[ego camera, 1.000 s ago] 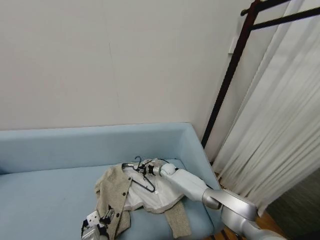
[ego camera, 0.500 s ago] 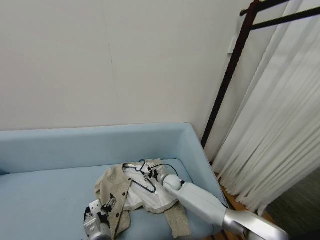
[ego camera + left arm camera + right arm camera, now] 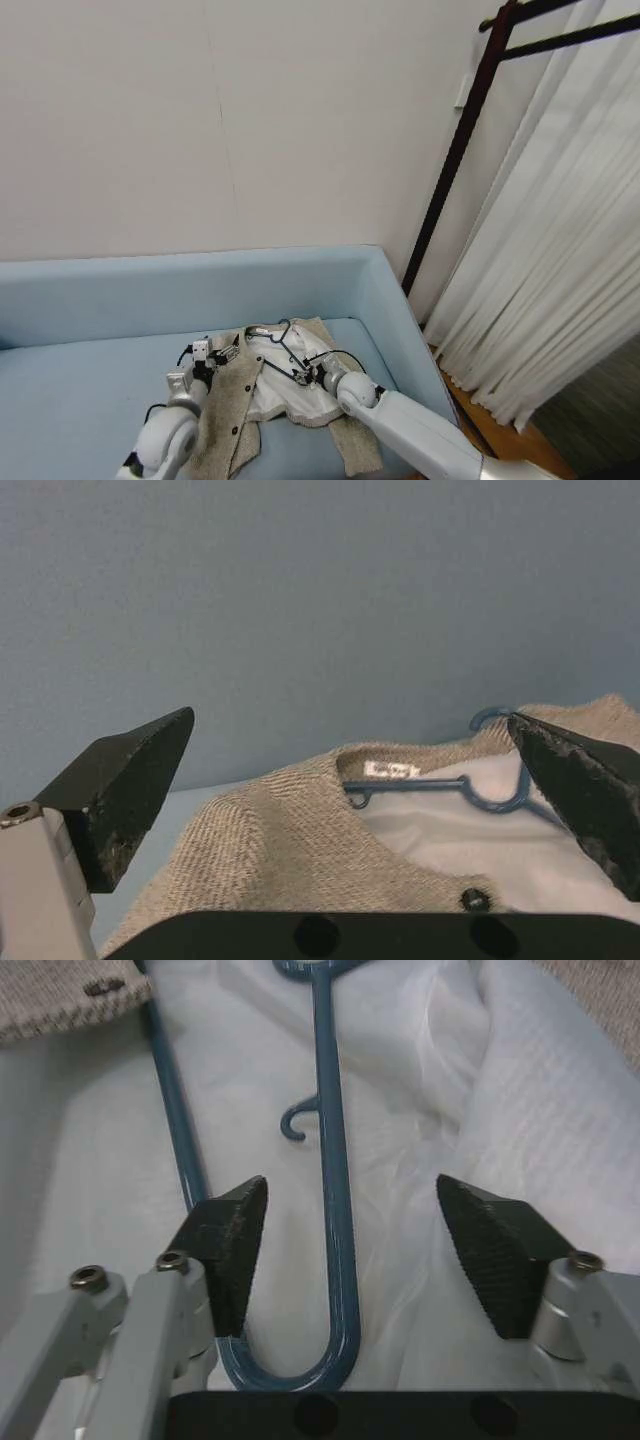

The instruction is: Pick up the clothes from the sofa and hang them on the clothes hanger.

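Note:
A beige cardigan (image 3: 232, 405) with a white lining lies spread on the light blue sofa (image 3: 90, 400), with a dark hanger (image 3: 286, 352) lying in its open front. My right gripper (image 3: 312, 377) hangs low over the white lining, open. In the right wrist view its fingers straddle one arm of the hanger (image 3: 334, 1210) without touching it, the gripper (image 3: 350, 1185) pointing along the lining. My left gripper (image 3: 218, 355) is open above the cardigan's left shoulder. In the left wrist view that gripper (image 3: 350, 720) faces the collar of the cardigan (image 3: 290, 865) and the hanger (image 3: 440, 785).
A dark clothes rack (image 3: 456, 160) stands beyond the sofa's right end, its top bar high at the upper right. White curtains (image 3: 560, 280) hang to its right. The sofa's backrest (image 3: 200, 285) runs along the wall.
My left arm has risen from the sofa's near edge up to the cardigan's left shoulder. My right gripper has slid nearer along the hanger, from its hook end to its lower arm.

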`<state>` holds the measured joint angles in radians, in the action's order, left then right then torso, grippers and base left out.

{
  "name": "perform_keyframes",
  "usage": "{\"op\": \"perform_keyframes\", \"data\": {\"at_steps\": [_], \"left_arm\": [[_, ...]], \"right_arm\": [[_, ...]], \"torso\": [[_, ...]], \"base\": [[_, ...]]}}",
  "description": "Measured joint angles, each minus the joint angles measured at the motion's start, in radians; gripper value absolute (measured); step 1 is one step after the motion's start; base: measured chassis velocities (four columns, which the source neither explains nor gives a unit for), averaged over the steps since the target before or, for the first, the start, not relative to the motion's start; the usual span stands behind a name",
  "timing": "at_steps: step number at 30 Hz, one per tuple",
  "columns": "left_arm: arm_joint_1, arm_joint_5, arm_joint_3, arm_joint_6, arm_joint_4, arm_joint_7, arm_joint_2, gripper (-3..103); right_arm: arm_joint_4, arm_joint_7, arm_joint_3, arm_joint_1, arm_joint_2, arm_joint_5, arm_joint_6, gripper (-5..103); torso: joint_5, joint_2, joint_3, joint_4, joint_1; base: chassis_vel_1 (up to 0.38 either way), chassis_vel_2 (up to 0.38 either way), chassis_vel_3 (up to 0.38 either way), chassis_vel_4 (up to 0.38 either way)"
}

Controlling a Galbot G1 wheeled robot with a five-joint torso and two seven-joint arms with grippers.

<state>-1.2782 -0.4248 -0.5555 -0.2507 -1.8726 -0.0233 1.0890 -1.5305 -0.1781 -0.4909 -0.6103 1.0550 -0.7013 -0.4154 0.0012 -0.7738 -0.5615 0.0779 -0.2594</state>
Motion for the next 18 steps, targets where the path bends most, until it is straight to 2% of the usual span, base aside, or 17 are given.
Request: {"op": "perform_keyframes", "data": {"at_steps": [2, 4, 5, 7, 9, 11, 18], "left_arm": [[0.013, 0.006, -0.025, -0.007, 0.033, -0.039, -0.006, 100], [0.016, 0.005, -0.029, -0.008, 0.038, -0.041, -0.007, 100], [0.019, 0.0, -0.035, -0.013, 0.047, -0.041, -0.009, 100], [0.019, -0.025, -0.048, -0.035, 0.05, -0.031, -0.014, 100], [0.016, -0.035, -0.053, -0.044, 0.047, -0.028, -0.016, 100], [0.005, -0.048, -0.056, -0.061, 0.042, -0.012, -0.019, 100], [-0.001, -0.051, -0.036, -0.067, 0.031, 0.017, -0.019, 100]], "right_arm": [[-0.033, -0.008, 0.006, -0.001, -0.011, 0.013, 0.002, 49], [-0.04, -0.01, 0.008, -0.001, -0.013, 0.016, 0.002, 49], [-0.055, -0.017, 0.011, -0.001, -0.016, 0.023, 0.001, 41], [-0.094, -0.027, 0.013, 0.003, -0.021, 0.034, -0.003, 48], [-0.104, -0.028, 0.009, 0.008, -0.022, 0.033, -0.007, 48], [-0.088, -0.025, -0.025, 0.033, 0.002, 0.024, -0.021, 54], [0.043, -0.015, -0.064, 0.061, 0.07, -0.043, -0.064, 47]], "torso": [[0.0002, 0.0, 0.0, 0.0, 0.0], [0.0002, 0.0, 0.0, 0.0, 0.0], [0.0002, 0.0, 0.0, 0.0, 0.0], [0.0, 0.0, 0.0, 0.0001, 0.0], [0.0001, 0.0, 0.0, 0.0002, 0.0], [0.0001, 0.0, 0.0, -0.0001, 0.0], [0.0002, 0.0, 0.0, 0.0001, 0.0]], "base": [[0.0, 0.0, 0.0, 0.0], [0.0, 0.0, 0.0, 0.0], [0.0, 0.0, 0.0, 0.0], [0.0, 0.0, 0.0, 0.0], [0.0, 0.0, 0.0, 0.0], [0.0, 0.0, 0.0, 0.0], [0.0, 0.0, 0.0, 0.0]]}}
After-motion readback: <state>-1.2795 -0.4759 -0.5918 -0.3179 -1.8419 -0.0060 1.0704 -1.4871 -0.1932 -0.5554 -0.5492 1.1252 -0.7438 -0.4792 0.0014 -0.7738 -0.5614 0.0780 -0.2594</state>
